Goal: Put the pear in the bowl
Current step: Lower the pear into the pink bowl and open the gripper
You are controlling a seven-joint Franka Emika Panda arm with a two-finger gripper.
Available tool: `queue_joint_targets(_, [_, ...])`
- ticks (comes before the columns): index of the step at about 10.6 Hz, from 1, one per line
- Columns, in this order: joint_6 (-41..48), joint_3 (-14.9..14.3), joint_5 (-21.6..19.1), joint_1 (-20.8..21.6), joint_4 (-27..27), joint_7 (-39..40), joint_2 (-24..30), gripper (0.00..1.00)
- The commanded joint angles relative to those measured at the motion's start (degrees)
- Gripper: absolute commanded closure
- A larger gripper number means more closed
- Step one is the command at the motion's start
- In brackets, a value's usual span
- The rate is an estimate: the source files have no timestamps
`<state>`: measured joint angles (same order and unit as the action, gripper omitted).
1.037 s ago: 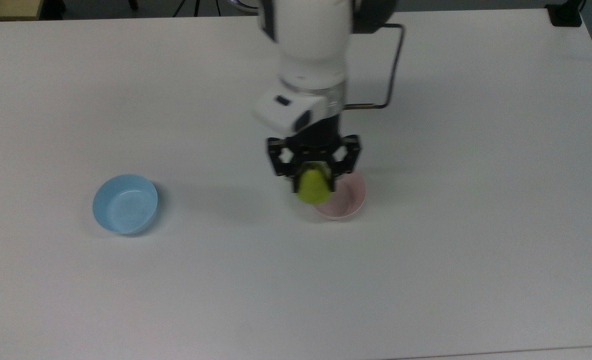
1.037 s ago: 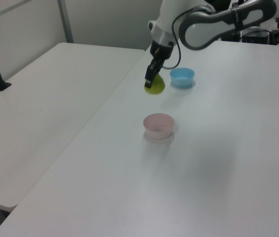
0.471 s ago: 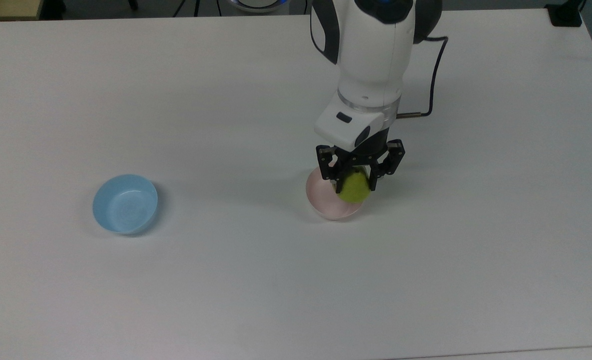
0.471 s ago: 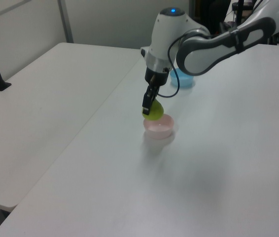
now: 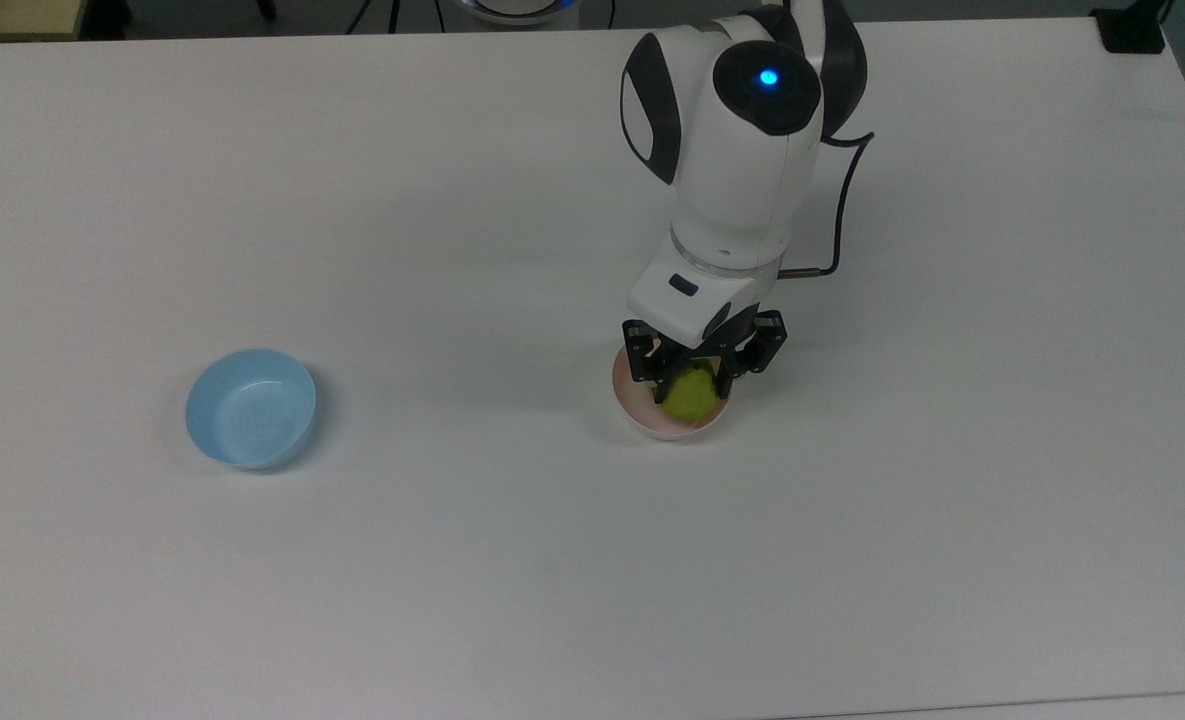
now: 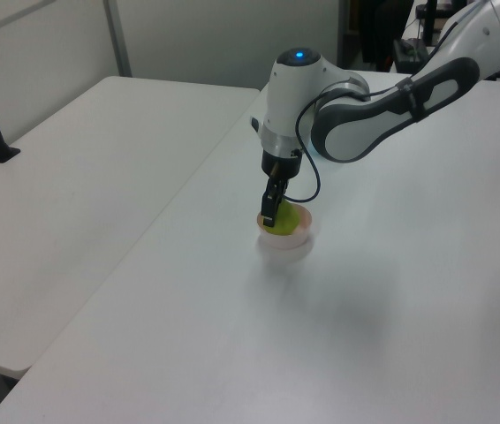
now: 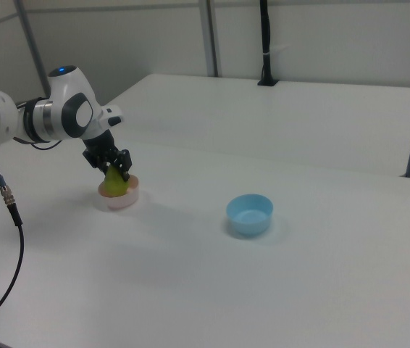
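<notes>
Starting well off to the claw's left in the top view, you have the blue bowl [image 5: 250, 407], the wrong one, left alone on the table [image 5: 452, 560]. Your claw [image 5: 692, 378] grips the pear [image 5: 690, 393], which sits low inside the pink bowl [image 5: 636, 408] directly beneath it, probably so it won't roll out once released.

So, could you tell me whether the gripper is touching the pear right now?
Touching. In the top view the gripper has its black fingers pressed on both sides of the pear, over the pink bowl.
</notes>
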<state>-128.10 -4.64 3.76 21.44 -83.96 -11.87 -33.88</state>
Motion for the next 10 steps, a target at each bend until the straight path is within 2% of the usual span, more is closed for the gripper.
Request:
queue_joint_targets(1, [0.57,-0.63,1.42,0.62,-0.94,-0.79,1.09,0.00])
queue_joint_targets(5, [2.76,-1.15,0.63,0.10,-0.76,-3.40,6.61,0.00])
queue_joint_targets(7, [8.62,-1.59,0.72,-0.34,-0.59,-4.56,9.52,0.00])
queue_joint_targets(10, [19.52,-1.42,0.37,-7.34,-0.50,-3.35,14.18,0.00])
